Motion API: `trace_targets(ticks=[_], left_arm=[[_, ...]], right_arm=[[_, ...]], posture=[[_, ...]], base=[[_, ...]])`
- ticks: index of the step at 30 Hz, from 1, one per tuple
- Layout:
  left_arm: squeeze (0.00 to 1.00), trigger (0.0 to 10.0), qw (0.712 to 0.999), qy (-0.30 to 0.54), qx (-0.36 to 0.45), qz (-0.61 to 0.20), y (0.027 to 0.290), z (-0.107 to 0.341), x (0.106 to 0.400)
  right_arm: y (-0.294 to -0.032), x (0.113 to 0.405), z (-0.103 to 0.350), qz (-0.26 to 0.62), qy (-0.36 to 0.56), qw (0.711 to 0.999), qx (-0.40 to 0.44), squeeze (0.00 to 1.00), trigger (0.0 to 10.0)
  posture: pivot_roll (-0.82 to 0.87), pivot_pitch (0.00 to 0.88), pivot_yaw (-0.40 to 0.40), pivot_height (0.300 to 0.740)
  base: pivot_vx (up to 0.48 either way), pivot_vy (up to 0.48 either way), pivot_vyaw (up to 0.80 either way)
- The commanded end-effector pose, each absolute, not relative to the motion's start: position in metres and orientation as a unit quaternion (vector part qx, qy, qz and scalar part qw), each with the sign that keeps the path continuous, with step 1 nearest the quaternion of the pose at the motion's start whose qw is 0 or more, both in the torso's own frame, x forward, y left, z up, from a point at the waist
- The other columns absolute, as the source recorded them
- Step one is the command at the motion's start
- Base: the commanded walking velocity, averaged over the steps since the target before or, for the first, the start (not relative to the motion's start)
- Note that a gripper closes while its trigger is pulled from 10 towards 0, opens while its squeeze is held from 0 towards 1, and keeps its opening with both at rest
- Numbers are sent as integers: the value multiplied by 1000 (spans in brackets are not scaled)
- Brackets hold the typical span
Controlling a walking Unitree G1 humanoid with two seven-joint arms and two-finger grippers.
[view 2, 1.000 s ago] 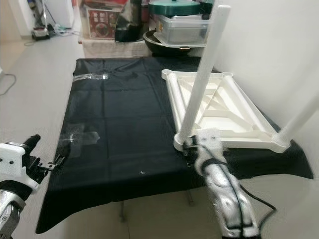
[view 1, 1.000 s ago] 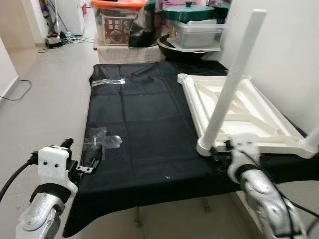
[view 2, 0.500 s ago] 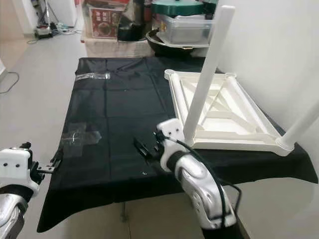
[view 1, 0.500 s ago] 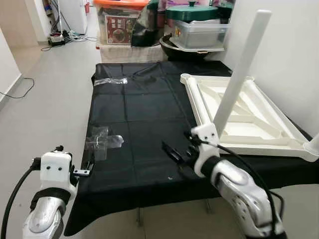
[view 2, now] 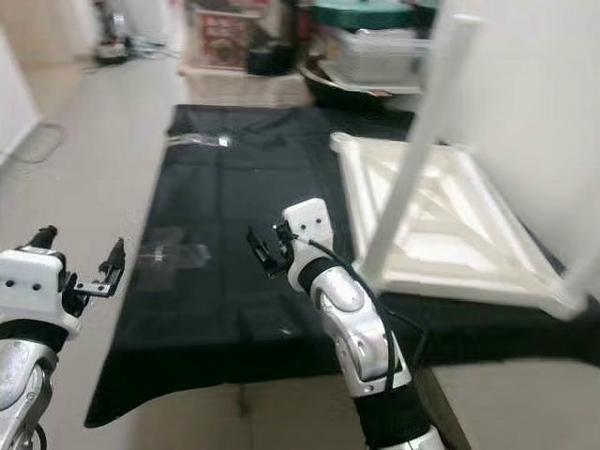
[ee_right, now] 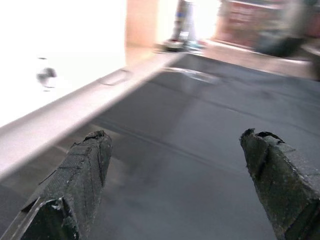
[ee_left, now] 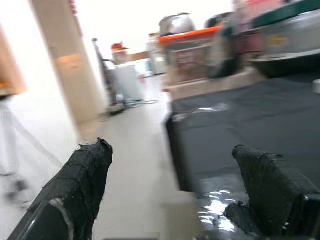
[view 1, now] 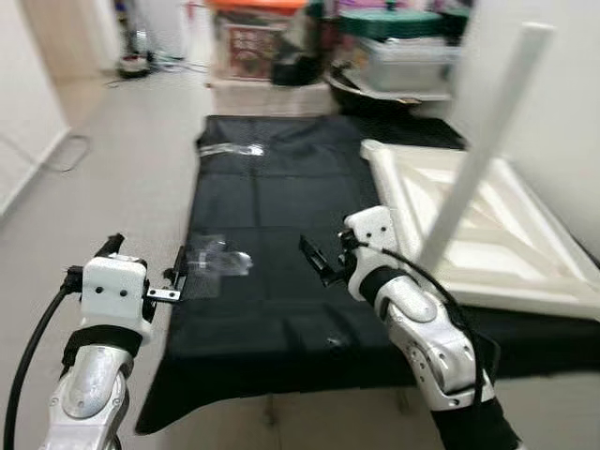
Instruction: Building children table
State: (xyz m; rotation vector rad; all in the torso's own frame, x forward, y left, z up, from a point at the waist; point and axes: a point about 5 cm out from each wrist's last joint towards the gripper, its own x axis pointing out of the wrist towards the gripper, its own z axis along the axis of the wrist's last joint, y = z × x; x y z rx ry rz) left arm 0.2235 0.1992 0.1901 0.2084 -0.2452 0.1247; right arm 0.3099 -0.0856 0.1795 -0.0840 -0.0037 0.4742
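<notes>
White children's table [view 1: 487, 234] upside down on black cloth, 2 legs [view 1: 483, 141] upright

Silver arms, white wrist blocks, black cables — left gripper [view 1: 145, 272] and right gripper [view 1: 317, 262] black-fingered

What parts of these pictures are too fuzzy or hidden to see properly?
- Upturned white plastic table: its right corner is cut off by the edge of the left eye view.
- Crinkly clear tape on the black cloth: too blurred to see clearly.
- Boxes and green-lidded pot at the back: motion blur smears labels.
- Right tool and left tool: open, holding nothing.
</notes>
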Motion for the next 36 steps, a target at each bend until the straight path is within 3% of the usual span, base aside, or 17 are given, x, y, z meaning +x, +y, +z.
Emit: trace_targets(ticks=[1, 12, 16, 21, 25, 29, 32, 33, 34, 35, 36], left_arm=[[0, 10000, 985, -129, 102, 57, 195, 191, 228], [0, 10000, 982, -140, 114, 46, 190, 195, 233], [0, 10000, 983, -141, 111, 41, 186, 194, 234], [0, 10000, 983, -135, 119, 40, 183, 191, 235], [0, 10000, 983, -134, 122, 38, 182, 190, 236], [0, 10000, 982, -131, 129, 36, 184, 188, 236], [0, 10000, 982, -129, 129, 36, 185, 187, 236], [0, 10000, 983, -128, 129, 36, 185, 186, 236], [0, 10000, 983, -128, 129, 36, 185, 186, 236], [0, 10000, 983, -126, 128, 34, 184, 185, 236], [0, 10000, 983, -126, 128, 34, 184, 185, 236]], right_arm=[[-90, 313, 179, 223, -5, 973, -53, 0, 10000], [-94, 336, 170, 149, 21, 986, -66, 0, 10000], [-96, 337, 166, 140, 28, 988, -66, 0, 10000], [-118, 346, 165, 53, 41, 997, -35, 0, 10000], [-154, 353, 161, -39, 57, 998, -14, 0, 10000], [-239, 354, 172, -184, 49, 981, -38, 0, 10000], [-262, 351, 176, -211, 48, 975, -49, 0, 10000], [-292, 344, 182, -244, 46, 966, -66, 0, 10000], [-292, 344, 182, -244, 46, 966, -66, 0, 10000], [-326, 333, 189, -291, 47, 952, -81, 0, 10000], [-326, 333, 189, -291, 47, 952, -81, 0, 10000]], posture=[[51, 0, -58, 740], [65, 0, -67, 740], [65, 0, -69, 740], [58, 0, -69, 740], [57, 0, -68, 740], [39, 0, -61, 740], [39, 0, -61, 740], [23, 0, -55, 740], [23, 0, -55, 740], [13, 0, -51, 740], [13, 0, -51, 740]], base=[[458, 0, 0], [470, 0, 0], [0, 0, 0], [0, 0, 0], [0, 0, 0], [0, 0, 0], [0, 0, 0], [0, 0, 0], [0, 0, 0], [0, 0, 0], [0, 0, 0]])
